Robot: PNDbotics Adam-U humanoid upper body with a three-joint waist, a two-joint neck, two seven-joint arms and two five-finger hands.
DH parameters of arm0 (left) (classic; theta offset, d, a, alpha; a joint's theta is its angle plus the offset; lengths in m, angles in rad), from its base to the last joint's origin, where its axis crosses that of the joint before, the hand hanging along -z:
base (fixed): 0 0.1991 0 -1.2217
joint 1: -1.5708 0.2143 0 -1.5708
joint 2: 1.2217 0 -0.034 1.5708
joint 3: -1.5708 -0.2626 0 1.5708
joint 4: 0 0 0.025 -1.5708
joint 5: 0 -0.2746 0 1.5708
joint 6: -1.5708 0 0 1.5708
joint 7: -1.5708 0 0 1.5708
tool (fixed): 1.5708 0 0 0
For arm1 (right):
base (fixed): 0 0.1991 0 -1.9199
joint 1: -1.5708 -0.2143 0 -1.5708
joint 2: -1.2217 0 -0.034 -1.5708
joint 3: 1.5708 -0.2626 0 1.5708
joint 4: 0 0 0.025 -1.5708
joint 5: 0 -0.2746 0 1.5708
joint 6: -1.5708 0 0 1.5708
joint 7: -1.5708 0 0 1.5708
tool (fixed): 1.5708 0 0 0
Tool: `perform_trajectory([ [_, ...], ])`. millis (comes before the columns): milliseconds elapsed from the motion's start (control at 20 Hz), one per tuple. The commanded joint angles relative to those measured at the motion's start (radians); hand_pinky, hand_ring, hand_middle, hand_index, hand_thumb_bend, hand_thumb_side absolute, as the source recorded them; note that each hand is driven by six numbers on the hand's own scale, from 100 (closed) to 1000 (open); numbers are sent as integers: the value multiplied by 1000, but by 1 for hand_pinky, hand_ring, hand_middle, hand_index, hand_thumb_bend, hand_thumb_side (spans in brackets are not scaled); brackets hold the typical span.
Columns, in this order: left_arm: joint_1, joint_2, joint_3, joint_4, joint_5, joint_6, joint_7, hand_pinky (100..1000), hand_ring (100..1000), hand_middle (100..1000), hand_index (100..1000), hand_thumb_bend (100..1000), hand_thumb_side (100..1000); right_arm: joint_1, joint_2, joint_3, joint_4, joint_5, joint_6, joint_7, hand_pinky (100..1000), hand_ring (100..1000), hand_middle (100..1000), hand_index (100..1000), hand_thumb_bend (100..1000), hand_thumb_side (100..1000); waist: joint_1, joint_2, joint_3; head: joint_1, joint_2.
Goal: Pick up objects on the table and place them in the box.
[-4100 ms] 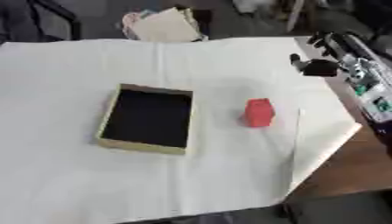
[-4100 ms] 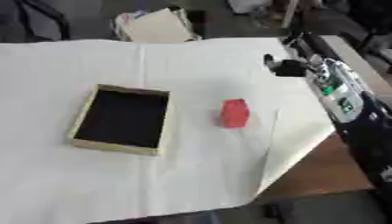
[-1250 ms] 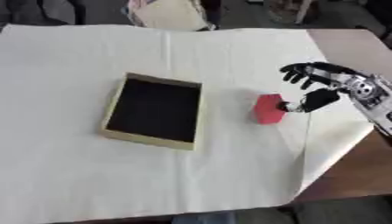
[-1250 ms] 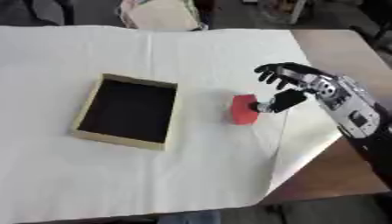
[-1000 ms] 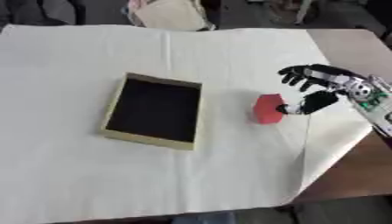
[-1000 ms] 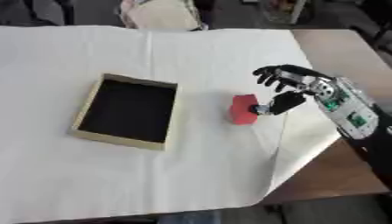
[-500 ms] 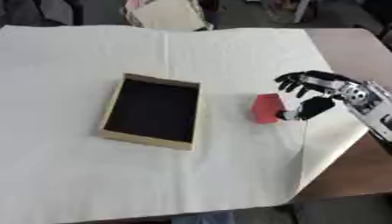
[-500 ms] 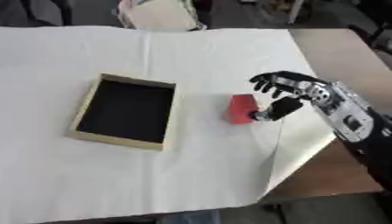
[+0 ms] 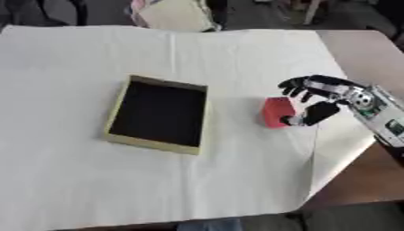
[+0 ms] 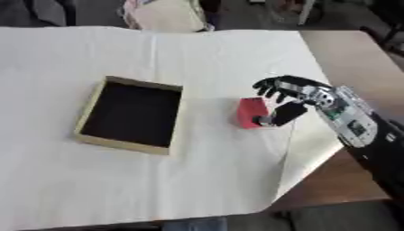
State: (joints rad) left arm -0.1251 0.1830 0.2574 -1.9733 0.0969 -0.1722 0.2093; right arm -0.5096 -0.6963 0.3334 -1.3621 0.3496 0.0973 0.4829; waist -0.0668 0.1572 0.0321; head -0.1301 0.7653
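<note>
Right hand (image 9: 322, 100) sits at the right side of the table, fingers spread and only slightly curved over the far side of the red block (image 9: 277, 112), thumb tip at the block's near-right edge. Whether the thumb touches it can't be told; the fingers are not closed around it. The block rests on the white cloth (image 9: 158, 180), right of centre, not lifted. The box (image 9: 159, 114) is shallow, tan-walled with a dark inside, left of the block and apart from it; nothing shows inside it. The cloth covers most of the brown table (image 9: 359, 49), bare along the right edge. Left hand doesn't show in either view.
</note>
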Motion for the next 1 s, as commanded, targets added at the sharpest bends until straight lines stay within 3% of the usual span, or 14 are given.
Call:
perform_trajectory([
  [50,-11,13,1,-12,2,-2,-3,817,514,588,799,211,469,-17,-18,-7,-3,6,-4,2,770,867,831,948,380,288,2,-12,1,0,5],
  [550,-12,12,1,-12,3,-1,-5,818,514,588,798,212,468,-33,15,15,48,28,-2,23,768,864,830,926,383,234,-1,-11,7,0,5],
  [1000,-14,12,1,-13,2,-1,-4,818,515,588,798,212,468,-32,25,15,69,40,10,23,768,863,827,870,331,191,-2,-10,9,1,5],
])
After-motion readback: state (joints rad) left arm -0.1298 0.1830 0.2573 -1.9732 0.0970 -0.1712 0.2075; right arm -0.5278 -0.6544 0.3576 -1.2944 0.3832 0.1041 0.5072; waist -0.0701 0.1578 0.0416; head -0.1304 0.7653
